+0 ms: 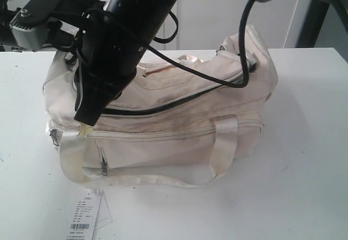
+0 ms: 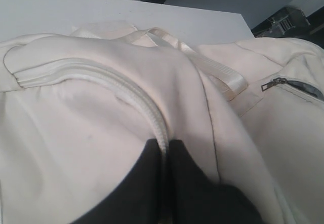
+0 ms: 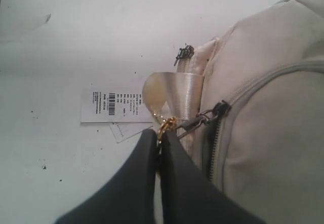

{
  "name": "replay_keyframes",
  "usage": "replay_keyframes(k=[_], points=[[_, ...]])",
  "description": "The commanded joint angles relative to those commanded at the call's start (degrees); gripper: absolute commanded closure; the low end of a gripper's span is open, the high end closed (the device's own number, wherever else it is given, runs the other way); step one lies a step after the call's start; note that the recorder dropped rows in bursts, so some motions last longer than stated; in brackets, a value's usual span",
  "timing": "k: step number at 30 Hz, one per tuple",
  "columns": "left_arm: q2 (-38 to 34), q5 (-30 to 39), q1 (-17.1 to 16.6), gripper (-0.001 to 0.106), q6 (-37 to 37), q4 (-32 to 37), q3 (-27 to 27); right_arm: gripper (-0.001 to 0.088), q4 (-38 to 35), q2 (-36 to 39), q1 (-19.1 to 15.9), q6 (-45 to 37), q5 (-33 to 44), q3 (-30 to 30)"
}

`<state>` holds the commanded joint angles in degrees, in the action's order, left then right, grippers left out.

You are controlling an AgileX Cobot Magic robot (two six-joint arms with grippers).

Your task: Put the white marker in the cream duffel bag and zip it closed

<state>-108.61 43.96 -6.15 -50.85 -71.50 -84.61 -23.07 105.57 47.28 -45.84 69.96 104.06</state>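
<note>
Right wrist view, right gripper [image 3: 158, 133] slanting down, nipping zipper pull [image 3: 167, 123], left gripper [image 2: 164, 143] seemingly clamping cream duffel bag [image 2: 76, 133]

Soft, even light from overhead fills the white table [image 1: 304, 169]; the cream duffel bag [image 1: 179, 126] casts only a faint shadow at its base. The near arm [image 1: 125, 33] looms dark and blurred. Both wrist views are soft and slightly grainy up close.
</note>
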Motion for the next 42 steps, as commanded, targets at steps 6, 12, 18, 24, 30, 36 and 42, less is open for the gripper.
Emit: replay_keyframes(k=[6, 12, 18, 24, 30, 36, 42], points=[[4.77, 0.84, -6.01, 0.036, 3.96, 3.05, -0.09, 0.0868, 0.24, 0.00, 0.00, -0.41, 0.00, -0.14], [15.22, 14.01, -9.77, 0.035, 10.69, 11.53, 3.10, 0.0868, 0.24, 0.00, 0.00, -1.48, 0.00, -0.14], [25.29, 9.05, -9.77, 0.035, 10.68, 11.54, 15.60, 0.0868, 0.24, 0.00, 0.00, -1.65, -1.17, -0.14], [34.92, 2.52, -9.10, 0.035, 8.72, 6.05, 28.66, 0.0868, 0.24, 0.00, 0.00, -1.92, -1.94, -0.14], [40.03, -4.28, -3.99, 0.035, 7.06, 4.24, 36.97, 0.0868, 0.24, 0.00, 0.00, -1.92, -1.07, -0.14], [40.14, -9.85, 0.12, 0.035, 7.18, 4.36, 40.83, 0.0868, 0.24, 0.00, 0.00, -1.92, -0.21, -0.14], [40.02, -14.75, 2.13, 0.035, 7.37, 3.83, 43.48, 0.0868, 0.24, 0.00, 0.00, -1.92, 0.00, -0.14]])
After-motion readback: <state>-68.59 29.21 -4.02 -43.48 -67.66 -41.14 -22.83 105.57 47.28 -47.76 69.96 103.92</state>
